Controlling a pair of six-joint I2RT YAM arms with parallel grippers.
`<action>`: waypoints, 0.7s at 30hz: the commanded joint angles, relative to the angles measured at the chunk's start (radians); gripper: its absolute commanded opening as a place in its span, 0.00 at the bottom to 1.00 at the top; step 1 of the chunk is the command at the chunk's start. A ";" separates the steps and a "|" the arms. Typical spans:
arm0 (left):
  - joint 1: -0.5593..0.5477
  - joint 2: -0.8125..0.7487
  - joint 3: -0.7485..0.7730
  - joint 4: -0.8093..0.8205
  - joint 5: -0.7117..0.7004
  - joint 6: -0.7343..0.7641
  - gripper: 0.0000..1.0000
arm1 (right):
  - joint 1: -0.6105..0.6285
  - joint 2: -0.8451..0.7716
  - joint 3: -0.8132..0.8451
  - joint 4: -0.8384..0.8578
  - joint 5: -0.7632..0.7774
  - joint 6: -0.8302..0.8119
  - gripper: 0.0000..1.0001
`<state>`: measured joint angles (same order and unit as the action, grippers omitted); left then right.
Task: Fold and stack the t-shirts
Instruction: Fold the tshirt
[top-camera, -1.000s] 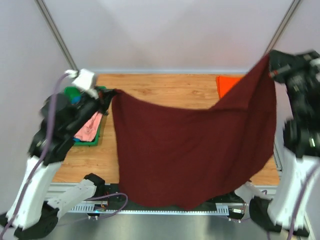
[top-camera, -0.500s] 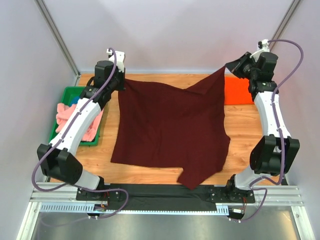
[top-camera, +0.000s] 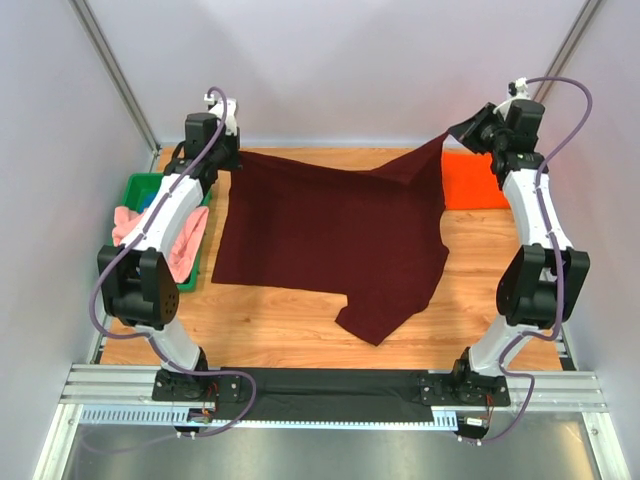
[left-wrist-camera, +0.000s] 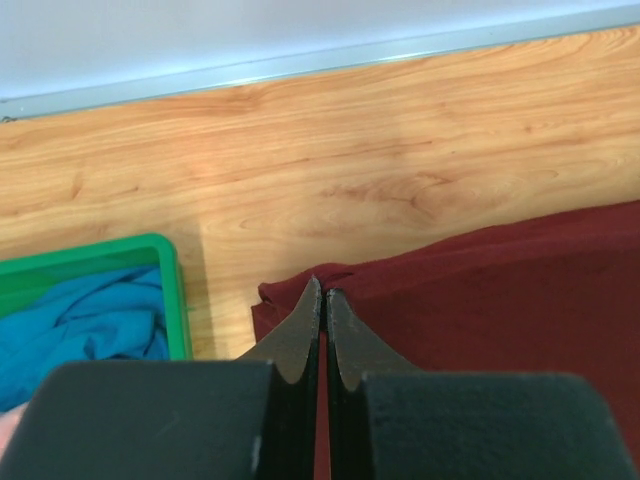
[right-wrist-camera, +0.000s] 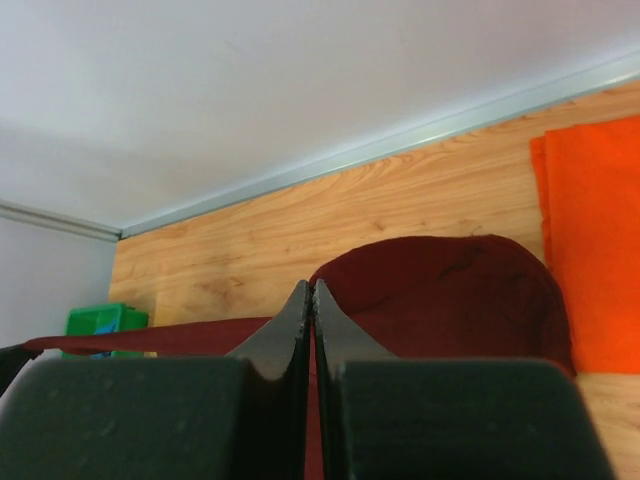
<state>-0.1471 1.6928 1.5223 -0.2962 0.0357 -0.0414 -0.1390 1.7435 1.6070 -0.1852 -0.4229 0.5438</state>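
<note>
The large dark maroon t-shirt (top-camera: 330, 235) hangs from both grippers over the middle of the table, its near right corner bunched. My left gripper (top-camera: 228, 160) is shut on its far left corner (left-wrist-camera: 300, 295), raised near the table's back edge. My right gripper (top-camera: 462, 132) is shut on its far right corner (right-wrist-camera: 430, 290) and holds it raised, so the cloth slopes up there. The orange t-shirt (top-camera: 475, 180) lies folded flat at the far right and shows in the right wrist view (right-wrist-camera: 590, 250). The salmon-pink t-shirt (top-camera: 180, 245) and the blue t-shirt (left-wrist-camera: 80, 325) lie in the green tray.
The green tray (top-camera: 135, 185) stands at the left edge of the table, its rim close to my left gripper (left-wrist-camera: 170, 290). Walls close off the back and both sides. Bare wood shows near the front edge, with a black rail in front of it.
Both grippers have swung from high near the front to the table's back edge, carrying the maroon t-shirt; it hung like a curtain, now it hangs lower over the table.
</note>
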 joint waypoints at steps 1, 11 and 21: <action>0.035 0.036 0.055 0.100 0.059 0.035 0.00 | -0.005 -0.032 0.064 -0.121 0.114 -0.002 0.00; 0.070 0.055 0.162 0.034 0.149 -0.023 0.00 | -0.005 -0.206 0.047 -0.223 0.171 -0.012 0.00; 0.069 -0.393 0.150 -0.038 0.133 -0.089 0.00 | -0.010 -0.442 0.379 -0.514 0.321 0.024 0.00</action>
<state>-0.0837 1.4708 1.6524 -0.3511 0.1650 -0.1020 -0.1398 1.4231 1.8896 -0.6189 -0.1875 0.5541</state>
